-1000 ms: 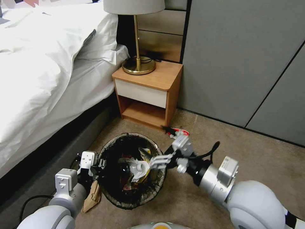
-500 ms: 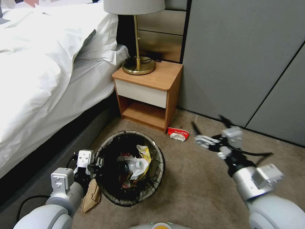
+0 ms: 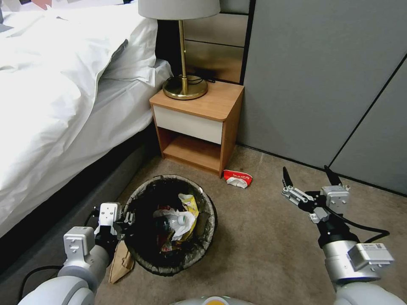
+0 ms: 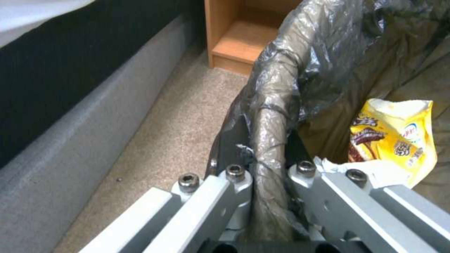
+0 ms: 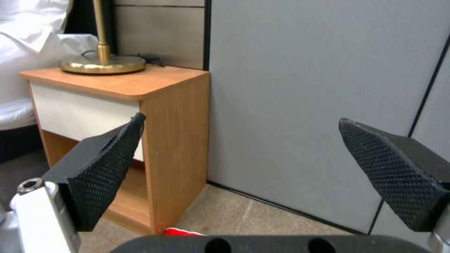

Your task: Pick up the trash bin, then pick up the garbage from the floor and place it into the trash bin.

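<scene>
Clamping the bag-covered rim of the trash bin (image 3: 169, 224), the left gripper (image 3: 127, 220) sits at the bin's left side, low in the head view near the bed base (image 3: 63, 212). From the left wrist camera its metal fingers (image 4: 234, 182) press together on the fold of dark bag (image 4: 269, 147), with the yellow snack wrapper (image 4: 393, 137) and a bit of white tissue (image 4: 370, 168) just inside the bin. A brown paper bag (image 3: 121, 260) lies on the carpet (image 3: 263, 245) beside the bin, below that gripper.

To the right of the bin and well apart from it, the right gripper (image 3: 308, 177) hangs above bare carpet with its black-tipped fingers (image 3: 285, 176) spread wide and nothing between them. A red crumpled packet (image 3: 237, 178) lies on the floor between it and the nightstand (image 3: 199, 123), near the stand's front corner. The right wrist camera faces the nightstand side, lamp base (image 5: 103, 65) and grey wall panel (image 5: 304, 88), and catches just a red sliver of that packet (image 5: 182, 232) at the stand's foot.
</scene>
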You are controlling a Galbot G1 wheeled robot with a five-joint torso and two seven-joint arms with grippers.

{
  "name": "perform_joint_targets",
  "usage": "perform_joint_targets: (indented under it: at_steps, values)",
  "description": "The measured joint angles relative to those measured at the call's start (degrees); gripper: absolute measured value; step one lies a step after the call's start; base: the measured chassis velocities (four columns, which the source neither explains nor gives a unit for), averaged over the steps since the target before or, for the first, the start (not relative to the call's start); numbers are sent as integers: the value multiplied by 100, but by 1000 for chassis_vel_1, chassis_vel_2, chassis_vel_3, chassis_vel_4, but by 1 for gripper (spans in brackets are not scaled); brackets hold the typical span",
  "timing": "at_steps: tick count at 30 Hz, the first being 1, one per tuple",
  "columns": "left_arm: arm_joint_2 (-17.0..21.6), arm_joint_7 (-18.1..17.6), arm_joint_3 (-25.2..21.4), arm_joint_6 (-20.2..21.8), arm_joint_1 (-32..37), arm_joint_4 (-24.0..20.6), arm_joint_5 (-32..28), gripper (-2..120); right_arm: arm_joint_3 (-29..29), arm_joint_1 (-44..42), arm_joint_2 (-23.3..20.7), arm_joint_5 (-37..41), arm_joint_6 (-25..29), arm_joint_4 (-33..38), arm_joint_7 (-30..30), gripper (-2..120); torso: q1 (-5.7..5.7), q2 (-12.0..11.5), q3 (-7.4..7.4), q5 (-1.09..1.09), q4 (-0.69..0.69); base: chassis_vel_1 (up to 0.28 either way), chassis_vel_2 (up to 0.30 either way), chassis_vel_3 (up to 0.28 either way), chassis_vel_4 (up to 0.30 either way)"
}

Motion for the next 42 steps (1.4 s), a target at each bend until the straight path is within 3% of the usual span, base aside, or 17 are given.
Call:
perform_joint_targets:
  at_steps: [34,37,42]
  values:
    - [-24,1,28,-11,3,0,-17,1,-200,246,20,-62,55,-504,152,100,1,0,0,0,0,-33,41,37,-45]
    - [-17,1,20,-11,23,0,-20,1,-146,345,-28,-9,-20,-653,56,100,0,0,0,0,0,0,0,0,0]
    - [-16,1,10,-9,91,0,-22,1,151,850,-254,279,-433,-1278,-758,100,0,0,0,1,-1,0,0,0,0]
